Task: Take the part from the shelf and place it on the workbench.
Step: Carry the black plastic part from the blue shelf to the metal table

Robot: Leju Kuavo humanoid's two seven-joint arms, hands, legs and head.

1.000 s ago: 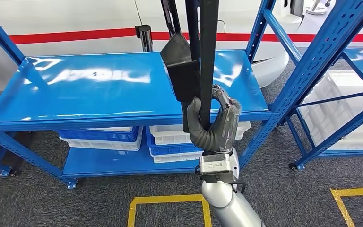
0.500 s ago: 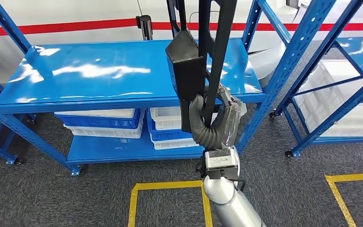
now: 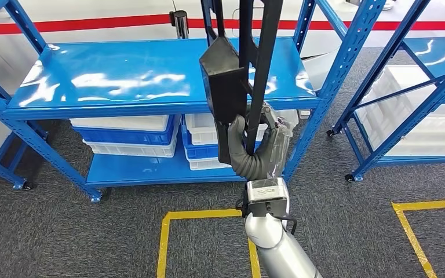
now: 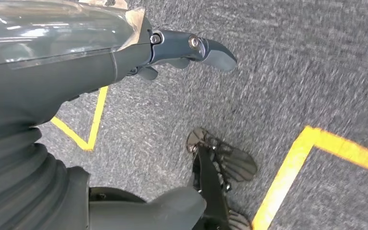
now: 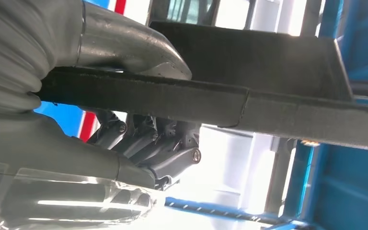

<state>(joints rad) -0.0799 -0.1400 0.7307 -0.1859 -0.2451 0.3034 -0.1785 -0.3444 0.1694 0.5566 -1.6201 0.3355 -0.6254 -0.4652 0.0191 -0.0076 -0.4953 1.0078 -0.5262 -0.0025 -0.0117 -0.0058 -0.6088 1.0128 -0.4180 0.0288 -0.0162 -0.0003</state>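
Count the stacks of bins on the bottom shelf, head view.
2. The left stack of white and blue bins sits under the top shelf; the right stack is partly behind the black part in the right hand. More may be hidden.

shelf (image 3: 121, 87): blue, top level glossy
lower level: blue and white bins (image 3: 128, 139)
floor (image 3: 64, 237): grey carpet, yellow tape lines (image 3: 165, 243)

Bright, even overhead light is seen in the head view, and white glare streaks are thrown across the blue shelf top (image 3: 127, 75) beyond the right hand (image 3: 259, 152). The black part (image 3: 232, 81) held there is rendered nearly as a silhouette. Motion blur is noted on the grey carpet (image 4: 287, 72) beyond the left hand (image 4: 124, 52). Strong backlight is blown out past the right hand's fingers (image 5: 148, 143), and close surfaces are left soft.
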